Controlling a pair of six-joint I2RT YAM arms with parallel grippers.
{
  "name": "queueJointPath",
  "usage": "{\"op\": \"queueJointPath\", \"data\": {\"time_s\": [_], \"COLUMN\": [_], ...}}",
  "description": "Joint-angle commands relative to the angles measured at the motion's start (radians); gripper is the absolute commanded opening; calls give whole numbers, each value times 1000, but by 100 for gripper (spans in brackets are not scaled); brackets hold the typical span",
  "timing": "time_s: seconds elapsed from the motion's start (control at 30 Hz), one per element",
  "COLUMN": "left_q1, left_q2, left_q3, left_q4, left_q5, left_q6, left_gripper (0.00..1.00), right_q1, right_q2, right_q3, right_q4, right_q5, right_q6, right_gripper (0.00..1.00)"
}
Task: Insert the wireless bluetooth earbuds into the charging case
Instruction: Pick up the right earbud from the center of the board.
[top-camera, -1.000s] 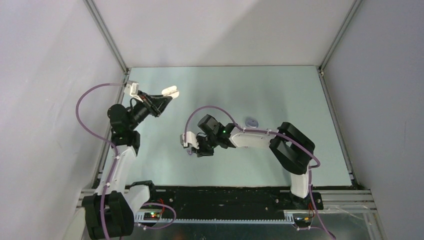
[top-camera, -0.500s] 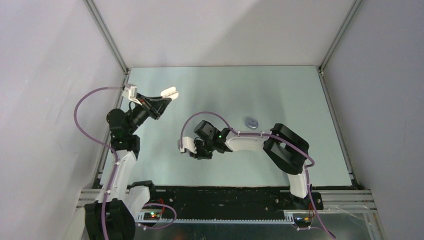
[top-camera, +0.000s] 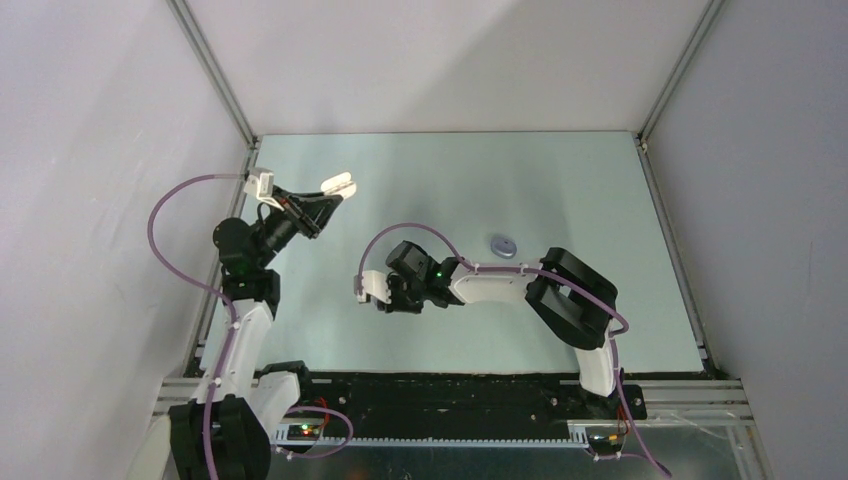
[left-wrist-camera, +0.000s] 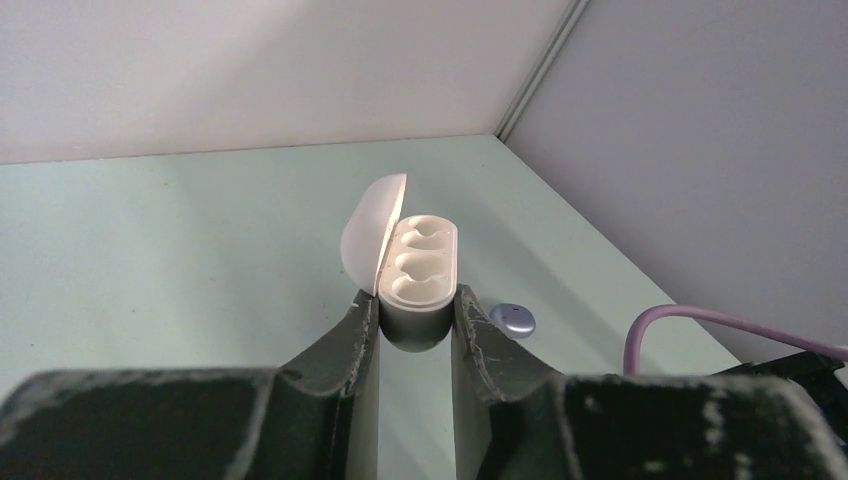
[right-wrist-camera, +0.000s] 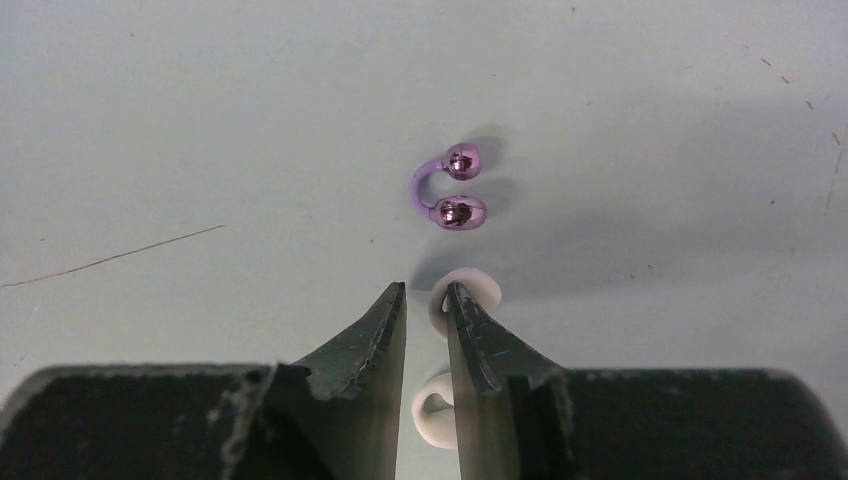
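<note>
My left gripper (top-camera: 333, 192) is shut on an open white charging case (top-camera: 341, 183), held up off the table at the left. In the left wrist view the case (left-wrist-camera: 415, 265) sits between my fingertips (left-wrist-camera: 417, 312), lid up and both sockets empty. My right gripper (top-camera: 378, 300) is low over the table, jaws a narrow gap apart (right-wrist-camera: 426, 292). A white earbud (right-wrist-camera: 476, 293) lies under the right finger, its band in the gap. A purple earbud (right-wrist-camera: 450, 190) lies just beyond the tips. Another white earbud shows between the right gripper's fingers.
A closed purple case (top-camera: 503, 245) lies on the green table behind the right arm; it also shows in the left wrist view (left-wrist-camera: 512, 320). The enclosure's walls and metal frame rails (top-camera: 215, 75) border the table on three sides.
My right gripper has moved a little left and toward the near edge, low over the earbuds. My left gripper has barely shifted, still holding the open case.
</note>
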Motion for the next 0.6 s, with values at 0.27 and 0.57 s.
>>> {"op": "queueJointPath", "data": {"time_s": [0.27,0.57], "left_q1": [9,9], "left_q2": [19,25], "left_q3": [2,24], "left_q4": [64,31], "left_q5": [0,-3], "left_q6": [-19,2], "left_gripper": [0,0], "right_q1": [-12,-24], "right_q2": [-15,-22], "right_q3": [2,2], "right_q4": [50,95], "right_q5": [104,175], "right_q6": [26,30], "right_gripper": [22,16]}}
